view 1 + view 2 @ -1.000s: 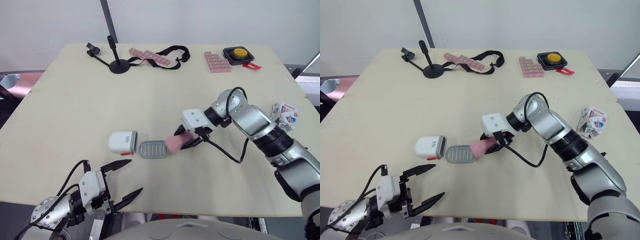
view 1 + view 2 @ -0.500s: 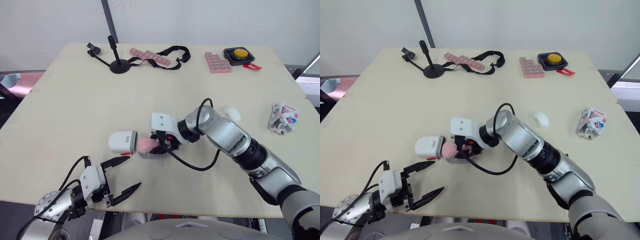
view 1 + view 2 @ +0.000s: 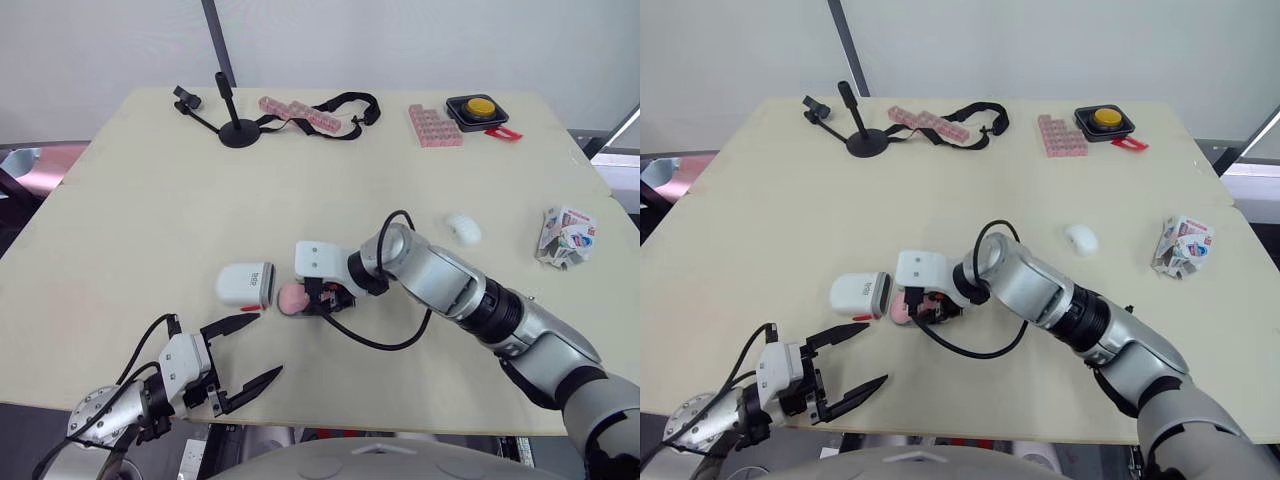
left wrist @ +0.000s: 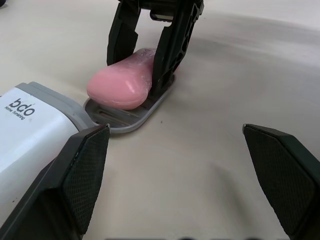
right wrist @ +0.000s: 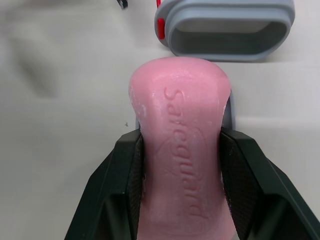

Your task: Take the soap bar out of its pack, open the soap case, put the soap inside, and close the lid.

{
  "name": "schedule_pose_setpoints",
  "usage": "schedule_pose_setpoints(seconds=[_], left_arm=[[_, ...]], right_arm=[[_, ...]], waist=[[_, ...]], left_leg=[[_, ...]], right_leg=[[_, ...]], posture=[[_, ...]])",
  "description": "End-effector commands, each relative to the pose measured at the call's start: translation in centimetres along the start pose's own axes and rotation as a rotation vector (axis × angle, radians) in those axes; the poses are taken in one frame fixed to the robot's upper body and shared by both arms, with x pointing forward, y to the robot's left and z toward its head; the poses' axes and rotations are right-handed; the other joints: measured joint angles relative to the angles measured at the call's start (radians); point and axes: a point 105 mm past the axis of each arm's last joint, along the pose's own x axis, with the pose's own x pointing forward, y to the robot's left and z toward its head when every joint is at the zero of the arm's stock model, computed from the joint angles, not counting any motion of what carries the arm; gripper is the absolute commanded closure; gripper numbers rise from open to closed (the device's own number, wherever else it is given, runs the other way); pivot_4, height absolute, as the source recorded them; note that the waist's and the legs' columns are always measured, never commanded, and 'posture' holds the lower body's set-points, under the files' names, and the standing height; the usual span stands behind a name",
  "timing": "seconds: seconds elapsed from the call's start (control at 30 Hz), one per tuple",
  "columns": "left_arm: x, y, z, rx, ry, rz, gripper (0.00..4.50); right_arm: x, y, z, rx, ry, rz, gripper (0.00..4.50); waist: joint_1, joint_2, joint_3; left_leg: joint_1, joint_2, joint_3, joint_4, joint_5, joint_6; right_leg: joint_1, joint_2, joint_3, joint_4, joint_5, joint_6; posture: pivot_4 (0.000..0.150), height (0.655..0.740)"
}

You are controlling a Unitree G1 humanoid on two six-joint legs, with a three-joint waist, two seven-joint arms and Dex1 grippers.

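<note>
One soap bar [image 4: 122, 86] sits on grey tray [image 4: 127, 117].

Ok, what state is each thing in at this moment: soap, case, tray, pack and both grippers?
soap bar: out of its pack, gripped, resting on the tray.
case cover: on its side, open, empty.
tray: slid out, lying flat.
soap pack: crumpled, off to the right.
right gripper: shut on the soap bar.
left gripper: open, holding nothing.

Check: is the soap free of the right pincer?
No, the right pincer is shut on the soap bar, gripping both sides.
</note>
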Motion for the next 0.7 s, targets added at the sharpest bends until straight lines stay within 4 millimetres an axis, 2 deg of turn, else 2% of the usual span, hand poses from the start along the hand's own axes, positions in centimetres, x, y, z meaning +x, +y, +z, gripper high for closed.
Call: schedule_pose_setpoints(seconds=[0.03,0.1,0.13,0.27,0.43,0.53,0.6,0.7], left_arm=[[0.0,0.1,1.0,0.034,-0.030,0.011,0.00],[0.0,0.1,1.1,0.036,-0.028,0.014,0.00],[0.0,0.0,1.1,0.036,-0.028,0.017,0.00],[0.0,-0.1,1.1,0.036,-0.025,0.019,0.00],[-0.1,-0.3,1.2,0.047,-0.024,0.006,0.00],[0.0,0.1,1.3,0.061,-0.024,0.004,0.00],[-0.1,0.6,1.4,0.073,-0.020,-0.001,0.00],[-0.4,1.0,1.6,0.094,-0.011,-0.018,0.00]], right_arm=[[-0.5,0.0,1.4,-0.058,-0.030,0.002,2.82],[-0.5,0.0,1.4,-0.070,-0.026,0.004,1.74],[-0.5,-0.1,1.4,-0.073,-0.027,-0.002,1.53],[-1.0,-0.6,1.6,-0.083,-0.043,-0.022,0.15],[-2.4,-1.0,2.2,-0.087,-0.091,-0.048,0.07],[-4.5,-1.6,2.7,-0.034,-0.228,-0.079,0.07],[-6.0,-1.3,2.6,-0.032,-0.348,-0.052,0.07],[-7.6,-1.2,1.4,-0.044,-0.471,-0.078,0.07]], waist=[[0.000,0.000,0.000],[0.000,0.000,0.000],[0.000,0.000,0.000],[0.000,0.000,0.000],[0.000,0.000,0.000],[0.001,0.000,0.000],[0.008,-0.001,-0.001],[0.010,-0.004,-0.002]], left_leg=[[0.000,0.000,0.000,0.000,0.000,0.000],[0.000,0.000,0.000,0.000,0.000,0.000],[0.000,0.000,0.000,0.000,0.000,0.000],[0.000,0.000,0.000,0.000,0.000,0.000],[0.000,0.000,0.000,0.000,0.000,0.000],[0.000,0.000,0.000,0.000,0.000,0.000],[0.000,0.000,0.000,0.000,0.000,0.000],[0.001,0.000,0.000,0.000,0.000,0.000]], right_leg=[[0.000,0.000,0.000,0.000,0.000,0.000],[0.000,0.000,0.000,0.000,0.000,0.000],[0.000,0.000,0.000,0.000,0.000,0.000],[0.000,0.000,0.000,0.000,0.000,0.000],[0.000,0.000,0.000,0.000,0.000,0.000],[0.000,0.000,0.000,0.000,0.000,0.000],[0.001,0.000,0.000,0.000,0.000,0.000],[0.002,0.000,0.000,-0.002,0.000,0.000]], posture=[[0.150,0.7395],[0.150,0.7395],[0.150,0.7395],[0.150,0.7395],[0.150,0.7395],[0.150,0.7395],[0.150,0.7395],[0.150,0.7395]])
